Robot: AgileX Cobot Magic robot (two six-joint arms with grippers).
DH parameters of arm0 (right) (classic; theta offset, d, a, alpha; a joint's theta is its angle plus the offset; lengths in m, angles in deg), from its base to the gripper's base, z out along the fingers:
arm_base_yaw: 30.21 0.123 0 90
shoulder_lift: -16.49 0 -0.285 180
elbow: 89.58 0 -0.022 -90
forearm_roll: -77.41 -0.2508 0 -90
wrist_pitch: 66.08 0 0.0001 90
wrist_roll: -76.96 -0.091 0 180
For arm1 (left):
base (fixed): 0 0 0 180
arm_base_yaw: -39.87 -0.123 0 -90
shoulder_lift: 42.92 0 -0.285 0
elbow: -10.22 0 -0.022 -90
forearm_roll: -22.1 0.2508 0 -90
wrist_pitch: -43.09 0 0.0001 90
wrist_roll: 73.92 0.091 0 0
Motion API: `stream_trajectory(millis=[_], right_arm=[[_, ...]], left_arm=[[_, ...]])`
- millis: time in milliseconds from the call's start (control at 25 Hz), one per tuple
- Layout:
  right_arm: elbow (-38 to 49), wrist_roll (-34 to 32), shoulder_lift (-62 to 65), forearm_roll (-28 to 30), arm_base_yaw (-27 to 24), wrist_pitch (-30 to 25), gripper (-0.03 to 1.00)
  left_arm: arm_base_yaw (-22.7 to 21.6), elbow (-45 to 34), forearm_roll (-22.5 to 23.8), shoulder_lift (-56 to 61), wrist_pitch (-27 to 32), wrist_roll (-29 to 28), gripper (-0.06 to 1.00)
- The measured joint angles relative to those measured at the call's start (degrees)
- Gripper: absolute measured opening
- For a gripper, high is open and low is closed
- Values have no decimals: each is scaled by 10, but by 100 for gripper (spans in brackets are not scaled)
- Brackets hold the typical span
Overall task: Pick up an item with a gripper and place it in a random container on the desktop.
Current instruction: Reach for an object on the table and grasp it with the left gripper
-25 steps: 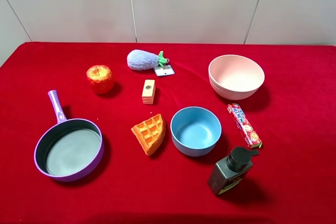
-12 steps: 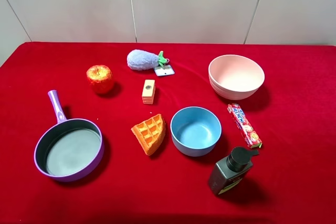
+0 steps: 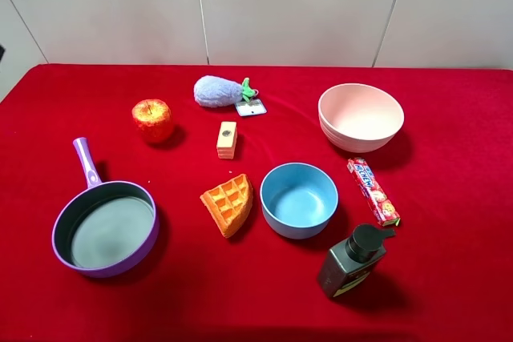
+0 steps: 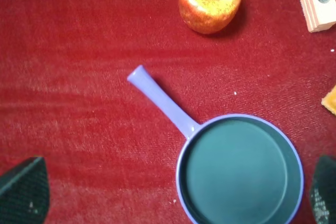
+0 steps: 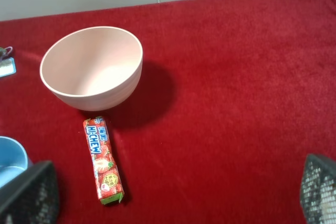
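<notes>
Apple apart frm blue bowl

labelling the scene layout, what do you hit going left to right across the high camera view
purple frying pan → toy apple → plush eggplant → light-blue bowl → pink bowl

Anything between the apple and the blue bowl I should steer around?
Nothing blocks it squarely. The straight line from the apple to the blue bowl runs between the wooden block and the waffle wedge; both lie low, so a lifted carry should clear them.
</notes>
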Motion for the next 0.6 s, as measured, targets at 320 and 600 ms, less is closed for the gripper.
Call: stream_trajectory(millis=[320, 600], right_arm=[[0, 0, 0, 0, 0, 0, 69], [0, 0, 0, 0, 0, 0, 69]], left_arm=[[41, 53, 21, -116, -5, 12, 99], [86, 91, 43, -216, -29, 13, 99]])
